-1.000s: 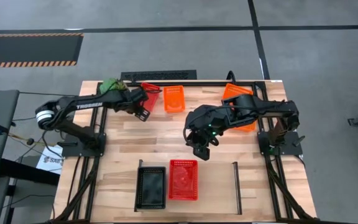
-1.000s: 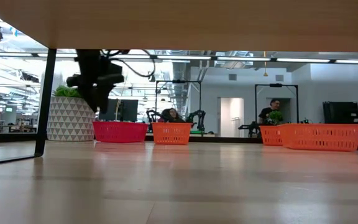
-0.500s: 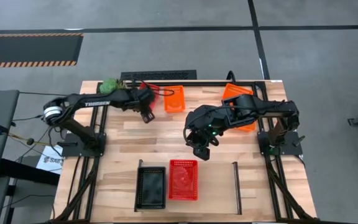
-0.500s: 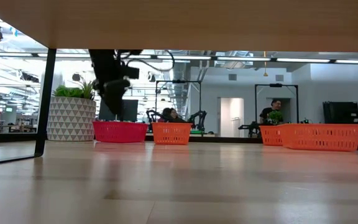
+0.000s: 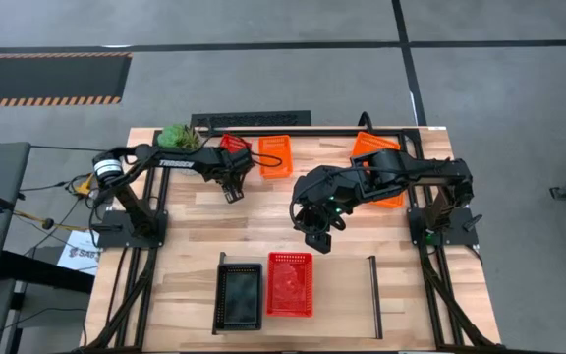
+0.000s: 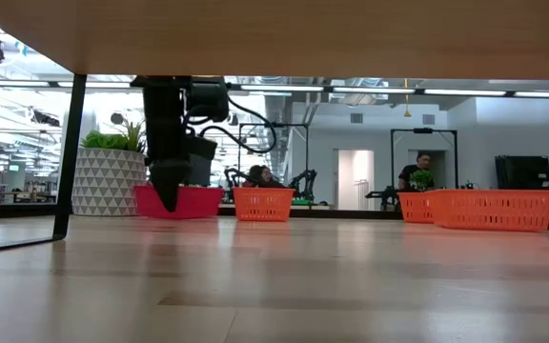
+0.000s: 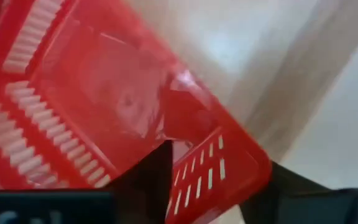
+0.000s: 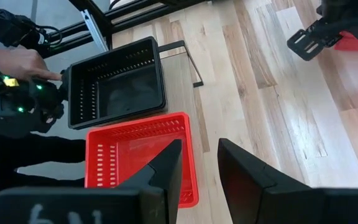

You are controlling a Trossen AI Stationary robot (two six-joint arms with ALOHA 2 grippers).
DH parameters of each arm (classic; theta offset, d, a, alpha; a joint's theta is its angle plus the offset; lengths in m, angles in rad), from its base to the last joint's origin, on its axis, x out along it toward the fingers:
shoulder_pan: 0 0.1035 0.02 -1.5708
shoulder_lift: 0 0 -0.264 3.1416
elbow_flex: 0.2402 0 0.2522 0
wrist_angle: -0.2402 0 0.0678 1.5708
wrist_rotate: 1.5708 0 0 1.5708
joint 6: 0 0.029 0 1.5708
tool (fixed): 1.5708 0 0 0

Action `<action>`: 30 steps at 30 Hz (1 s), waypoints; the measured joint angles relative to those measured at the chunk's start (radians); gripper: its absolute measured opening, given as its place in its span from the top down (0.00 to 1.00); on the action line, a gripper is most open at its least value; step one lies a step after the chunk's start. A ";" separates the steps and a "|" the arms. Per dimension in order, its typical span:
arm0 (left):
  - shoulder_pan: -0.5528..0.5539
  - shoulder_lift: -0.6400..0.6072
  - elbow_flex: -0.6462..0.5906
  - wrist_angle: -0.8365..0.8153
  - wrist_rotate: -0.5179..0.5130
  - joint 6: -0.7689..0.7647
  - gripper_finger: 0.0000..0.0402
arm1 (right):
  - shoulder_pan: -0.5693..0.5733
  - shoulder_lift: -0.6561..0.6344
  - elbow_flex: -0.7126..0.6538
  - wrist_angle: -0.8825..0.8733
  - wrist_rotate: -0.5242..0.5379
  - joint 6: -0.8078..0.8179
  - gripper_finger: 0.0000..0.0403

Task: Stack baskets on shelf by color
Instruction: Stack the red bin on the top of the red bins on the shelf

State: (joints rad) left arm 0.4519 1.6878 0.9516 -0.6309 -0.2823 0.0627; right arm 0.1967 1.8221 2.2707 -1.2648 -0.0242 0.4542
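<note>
Two baskets on shelf [image 5: 342, 295]: black [image 5: 238, 296], red [image 5: 290, 284]. Left gripper [image 5: 232, 174] has swung onto second red basket [image 7: 104, 118] at far edge, fingers straddling wall, closing; pickup imminent. Right gripper [image 5: 319, 224] idles mid-table, part-open, empty.

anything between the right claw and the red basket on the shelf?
No. In the high view the right claw hovers apart from the red basket, with only bare wooden table between them. The right wrist view shows nothing between them either.
</note>
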 joint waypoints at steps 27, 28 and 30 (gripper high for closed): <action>-0.295 -0.006 0.320 -0.330 -0.102 -0.132 1.00 | -0.158 -0.070 -0.001 -0.064 0.084 0.151 0.69; -0.309 -0.007 0.338 -0.338 -0.111 -0.123 1.00 | -0.167 -0.077 0.000 -0.066 0.084 0.127 0.69; -0.339 -0.007 0.374 -0.353 -0.114 -0.098 1.00 | -0.186 -0.096 0.000 -0.079 0.084 0.044 0.69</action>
State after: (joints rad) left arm 0.1128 1.6810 1.3255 -0.9840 -0.3964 -0.0351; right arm 0.0111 1.7257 2.2704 -1.3435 0.0602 0.4985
